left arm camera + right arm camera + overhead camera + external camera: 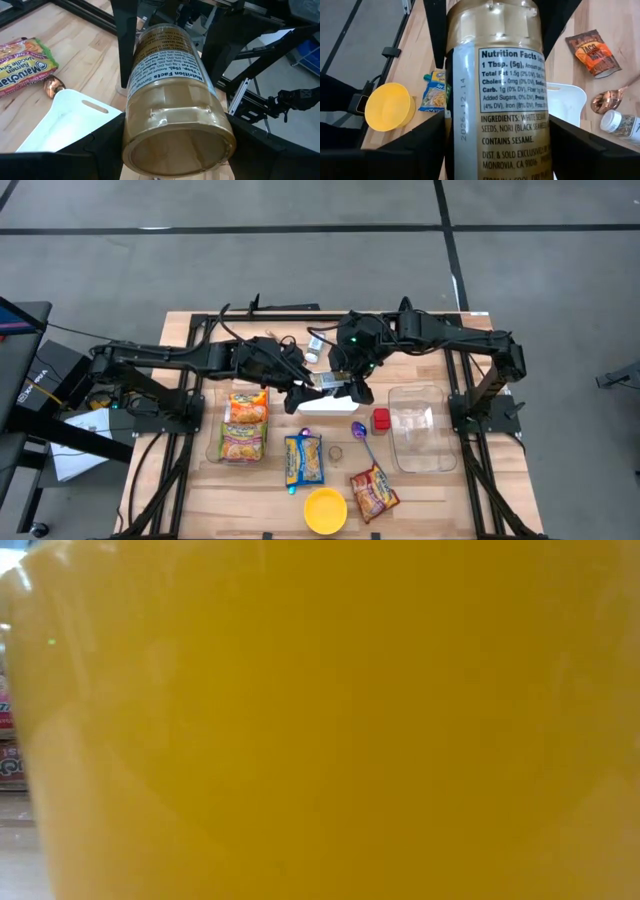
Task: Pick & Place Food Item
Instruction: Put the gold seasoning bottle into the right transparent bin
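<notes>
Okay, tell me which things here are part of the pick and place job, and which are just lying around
In the job:
- jar, between both grippers
- left gripper
- right gripper

Lying about:
- yellow bowl
- noodle packs
- clear container
- white cutting board
- red block

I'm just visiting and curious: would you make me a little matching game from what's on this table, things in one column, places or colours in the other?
Things:
1. jar
2. bowl
3. clear container
4. spoon

Descriptions:
A. yellow, near the table's front edge
B. between both grippers
C. transparent, on the right side
D. purple-headed, beside a small red block

Pairs: 1-B, 2-A, 3-C, 4-D
</notes>
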`<state>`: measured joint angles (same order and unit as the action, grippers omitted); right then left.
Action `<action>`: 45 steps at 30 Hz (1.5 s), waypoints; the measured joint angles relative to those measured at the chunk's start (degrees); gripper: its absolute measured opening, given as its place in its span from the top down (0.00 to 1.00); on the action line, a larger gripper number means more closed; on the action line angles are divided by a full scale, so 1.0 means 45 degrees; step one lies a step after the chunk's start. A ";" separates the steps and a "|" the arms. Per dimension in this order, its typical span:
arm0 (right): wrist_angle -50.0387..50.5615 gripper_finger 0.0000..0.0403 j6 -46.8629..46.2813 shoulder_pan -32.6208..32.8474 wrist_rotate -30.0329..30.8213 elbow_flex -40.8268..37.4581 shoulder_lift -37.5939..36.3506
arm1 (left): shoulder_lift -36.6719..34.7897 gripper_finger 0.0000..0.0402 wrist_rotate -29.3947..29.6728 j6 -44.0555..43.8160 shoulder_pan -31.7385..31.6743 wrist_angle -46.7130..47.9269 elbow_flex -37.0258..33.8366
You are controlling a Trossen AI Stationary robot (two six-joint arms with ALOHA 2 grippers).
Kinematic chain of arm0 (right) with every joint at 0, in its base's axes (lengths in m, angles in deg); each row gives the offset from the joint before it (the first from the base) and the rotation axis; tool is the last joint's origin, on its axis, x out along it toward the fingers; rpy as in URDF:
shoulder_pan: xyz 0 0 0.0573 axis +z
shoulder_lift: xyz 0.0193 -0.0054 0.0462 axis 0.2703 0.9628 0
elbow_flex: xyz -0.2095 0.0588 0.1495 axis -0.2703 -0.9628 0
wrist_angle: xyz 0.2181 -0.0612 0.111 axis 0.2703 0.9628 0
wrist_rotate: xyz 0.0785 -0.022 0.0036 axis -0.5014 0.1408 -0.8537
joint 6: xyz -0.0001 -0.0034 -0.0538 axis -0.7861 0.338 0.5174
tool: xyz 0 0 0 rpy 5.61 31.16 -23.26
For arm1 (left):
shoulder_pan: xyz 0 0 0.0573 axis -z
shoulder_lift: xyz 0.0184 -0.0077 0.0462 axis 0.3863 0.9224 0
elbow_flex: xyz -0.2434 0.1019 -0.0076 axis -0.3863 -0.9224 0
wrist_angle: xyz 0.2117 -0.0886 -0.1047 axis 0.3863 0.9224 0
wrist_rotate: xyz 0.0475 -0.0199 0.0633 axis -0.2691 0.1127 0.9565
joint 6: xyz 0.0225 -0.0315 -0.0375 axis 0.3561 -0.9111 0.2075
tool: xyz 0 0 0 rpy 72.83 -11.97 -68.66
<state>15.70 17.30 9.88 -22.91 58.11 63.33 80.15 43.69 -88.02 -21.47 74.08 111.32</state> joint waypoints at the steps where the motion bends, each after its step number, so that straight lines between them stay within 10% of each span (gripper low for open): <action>1: -0.0002 0.33 0.0000 0.0000 0.0000 0.0000 0.0000 | 0.0000 0.33 -0.0001 0.0005 0.0000 0.0000 0.0000; 9: 0.0003 0.33 -0.0109 -0.0111 0.0069 -0.0003 0.0000 | -0.0045 0.04 0.0029 0.0450 0.0000 -0.0090 0.0000; 27: -0.0890 0.33 -0.0881 -0.1710 -0.1604 -0.0432 -0.1841 | -0.1345 0.16 -0.0508 0.3665 0.0195 -0.1535 0.0005; 36: -0.5057 0.33 -0.3842 -0.2941 -0.4843 -0.3246 -0.3720 | -0.1433 0.15 0.3991 0.9948 0.1246 -0.4289 0.0019; 45: -0.7178 0.33 -0.5727 -0.2376 -0.5729 -0.5208 -0.4376 | -0.1431 0.15 0.4678 1.1701 0.1214 -0.4965 0.0017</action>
<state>-16.61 -8.48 -0.81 -48.69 34.67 43.64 73.72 64.74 -35.37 -16.00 51.74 111.40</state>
